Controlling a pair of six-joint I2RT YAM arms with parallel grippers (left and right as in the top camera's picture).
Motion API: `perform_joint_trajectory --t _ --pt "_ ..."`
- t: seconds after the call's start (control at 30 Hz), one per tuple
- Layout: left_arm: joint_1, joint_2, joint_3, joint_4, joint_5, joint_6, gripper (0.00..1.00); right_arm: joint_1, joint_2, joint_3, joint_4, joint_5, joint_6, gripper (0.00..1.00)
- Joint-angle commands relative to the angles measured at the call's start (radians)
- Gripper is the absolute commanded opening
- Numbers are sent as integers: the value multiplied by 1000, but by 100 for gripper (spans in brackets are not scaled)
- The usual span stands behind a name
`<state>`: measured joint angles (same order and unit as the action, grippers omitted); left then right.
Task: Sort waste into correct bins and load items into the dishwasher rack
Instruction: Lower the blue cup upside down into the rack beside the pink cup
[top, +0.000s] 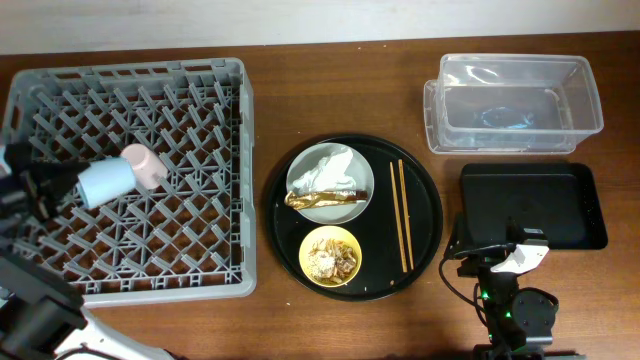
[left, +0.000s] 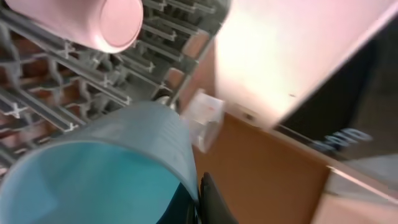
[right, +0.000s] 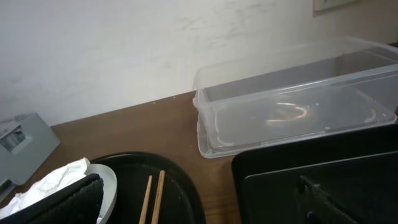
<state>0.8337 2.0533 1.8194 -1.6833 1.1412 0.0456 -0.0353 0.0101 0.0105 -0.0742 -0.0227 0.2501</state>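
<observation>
A large round black tray (top: 425, 212) sat mid-tabletop (top: 340, 90), slightly toward four o'clock; a pale wall (top: 300, 20) ran along twelve o'clock.

The rack (top: 200, 280) at left holds one cup (top: 145, 165); the central round tray (top: 425, 200) carries plate (top: 297, 185) behind bowl (top: 306, 255), chopsticks (top: 400, 215) rightmost; at right, tub (top: 590, 100) sits behind flat tray (top: 530, 205).

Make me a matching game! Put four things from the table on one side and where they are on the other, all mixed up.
Things:
1. pink cup
2. chopsticks
3. napkin
4. scraps

Places:
A. in the yellow bowl
B. on the grey plate
C. in the rack
D. right on the round tray

Pairs: 1-C, 2-D, 3-B, 4-A
</observation>
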Motion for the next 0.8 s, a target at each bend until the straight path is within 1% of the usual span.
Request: perform_joint_trajectory --t 0.0,0.07,0.23,0.5,0.57,0.63,0.77 --pt "19 2 -135 27 136 167 0 9 -6 -5 -5 5 -10 99" --pt "19 2 -226 88 165 185 0 9 -6 -5 -5 5 -10 99" --pt "19 2 -341 211 207 183 0 9 -6 -5 -5 5 -10 99" --pt "19 2 -359 404 204 175 2 9 -6 -5 -5 6 -10 98" --pt "19 2 -359 431 185 150 7 9 -6 -5 -5 5 -10 99" --pt "19 2 -359 445 148 121 14 9 -6 -5 -5 5 -10 98" --pt "19 2 -359 465 114 119 14 9 -6 -5 -5 5 -10 99"
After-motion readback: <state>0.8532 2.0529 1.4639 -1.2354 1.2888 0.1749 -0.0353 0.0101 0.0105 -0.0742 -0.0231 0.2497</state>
